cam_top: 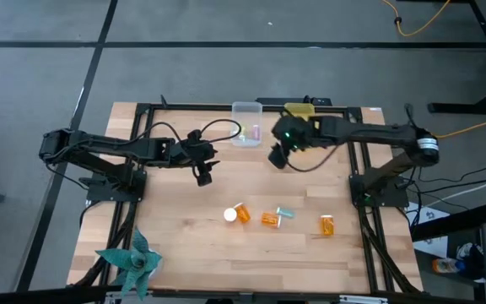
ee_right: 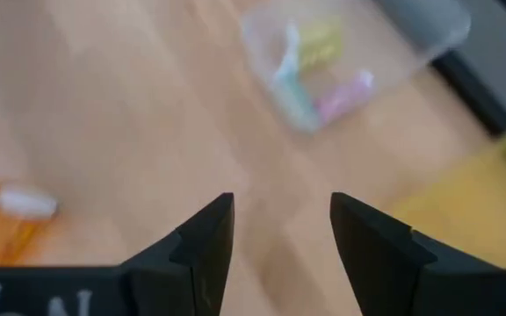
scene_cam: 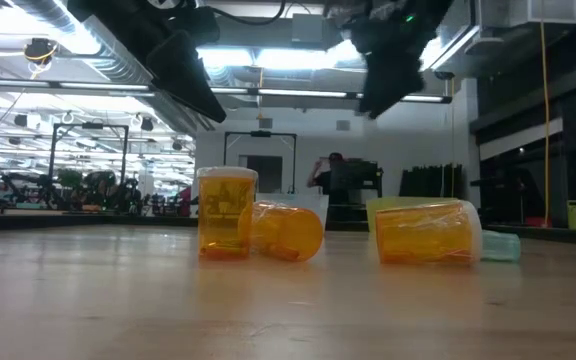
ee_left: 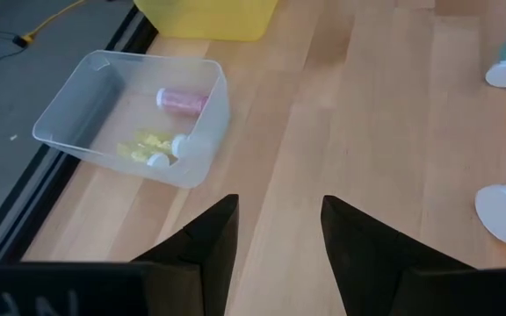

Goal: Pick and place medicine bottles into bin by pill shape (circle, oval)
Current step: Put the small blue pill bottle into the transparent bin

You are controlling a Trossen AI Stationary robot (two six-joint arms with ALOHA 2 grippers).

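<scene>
Here, pale wooden table (cam_top: 184, 241) under bright ceiling lights (scene_cam: 298, 55), grey floor (cam_top: 40, 84) around

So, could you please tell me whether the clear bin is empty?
Not empty. The clear bin holds a pink vial and yellow ones.

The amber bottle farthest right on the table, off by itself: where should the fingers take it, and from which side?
Grip the lone amber bottle across its cylinder body, coming straight down from above. It appears to lie on its side with bare wood all around, so the fingers can straddle its width. The right gripper, open, is the nearer one.
</scene>
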